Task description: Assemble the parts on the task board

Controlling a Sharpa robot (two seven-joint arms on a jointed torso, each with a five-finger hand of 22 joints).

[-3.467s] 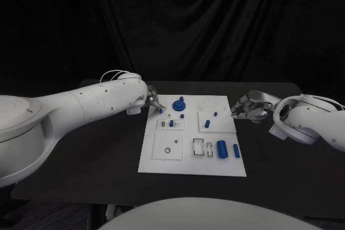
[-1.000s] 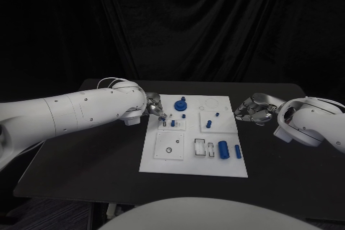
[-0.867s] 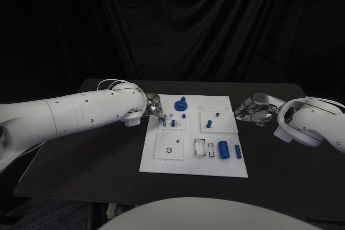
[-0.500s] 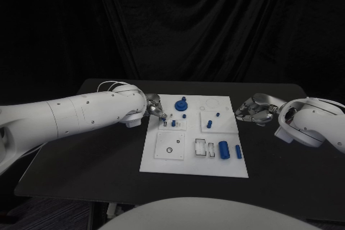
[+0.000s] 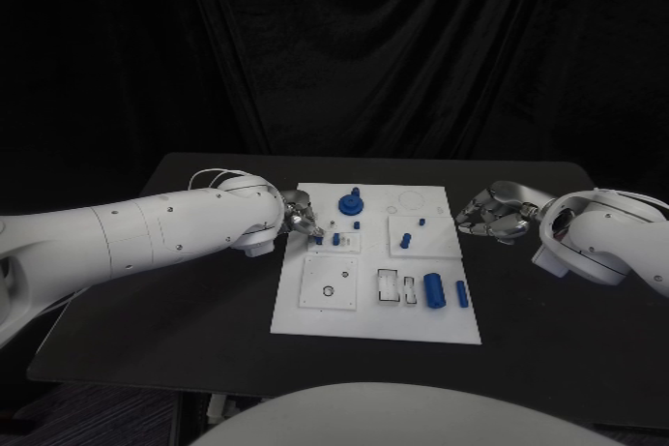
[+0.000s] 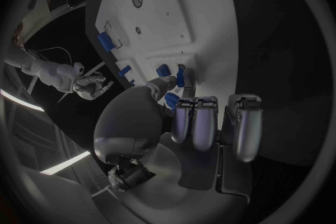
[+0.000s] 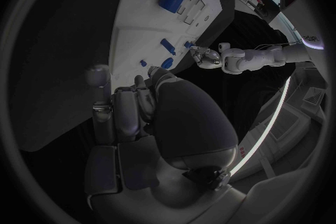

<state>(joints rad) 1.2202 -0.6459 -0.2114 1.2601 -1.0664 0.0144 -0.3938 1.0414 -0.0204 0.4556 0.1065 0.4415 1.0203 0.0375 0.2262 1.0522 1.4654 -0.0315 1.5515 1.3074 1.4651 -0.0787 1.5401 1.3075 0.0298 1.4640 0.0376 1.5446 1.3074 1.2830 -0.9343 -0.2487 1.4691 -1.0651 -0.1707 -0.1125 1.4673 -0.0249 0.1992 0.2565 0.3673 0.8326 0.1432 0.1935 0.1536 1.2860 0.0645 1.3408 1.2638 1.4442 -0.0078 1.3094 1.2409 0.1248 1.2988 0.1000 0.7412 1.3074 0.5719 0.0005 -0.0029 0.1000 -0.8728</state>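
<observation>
Your left hand's [image 5: 299,221] fingers [image 6: 183,77] pinch a small blue part [image 6: 180,74] at the task board's [image 5: 341,315] left edge, mid-frame. Your right hand [image 5: 488,214] hovers right of it, fingers curled, holding nothing.

My rig's bulky white arms, studded with dark screws, end in each silver robot hand [image 5: 299,217]; thin pale cable loops at the left wrist.

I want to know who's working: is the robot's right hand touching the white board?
No, the right hand hangs beside the task board, off its right edge, with its fingertips raised near that edge.
</observation>
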